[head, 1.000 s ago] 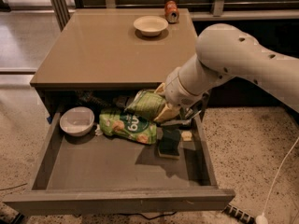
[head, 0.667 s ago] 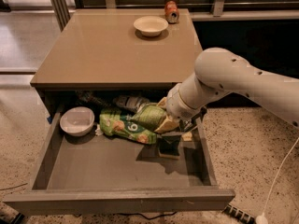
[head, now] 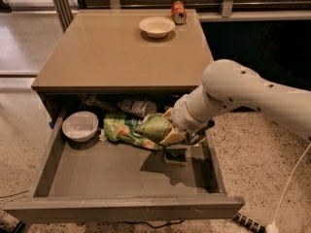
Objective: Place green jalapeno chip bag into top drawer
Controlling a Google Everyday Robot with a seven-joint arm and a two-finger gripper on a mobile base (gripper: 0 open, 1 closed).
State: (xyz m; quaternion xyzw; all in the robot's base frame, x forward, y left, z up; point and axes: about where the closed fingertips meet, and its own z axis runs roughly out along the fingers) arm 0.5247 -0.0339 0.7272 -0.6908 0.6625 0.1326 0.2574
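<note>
Tan table (head: 112,52) fills the upper centre. At the far edge of its top: cream bowl (head: 156,26), upright; orange can (head: 178,12) just behind and right of it, apart. Mid-left: white bowl (head: 80,125), upright. Centre, beside it: large flat green bag (head: 119,129). Small dark block (head: 176,155) just below the gripper (head: 170,132), centre frame. Lower right: white cable (head: 291,176) on speckled floor (head: 262,154).

The gripper (head: 171,136), over the top drawer (head: 121,208), is mostly hidden behind the arm (head: 243,91).
</note>
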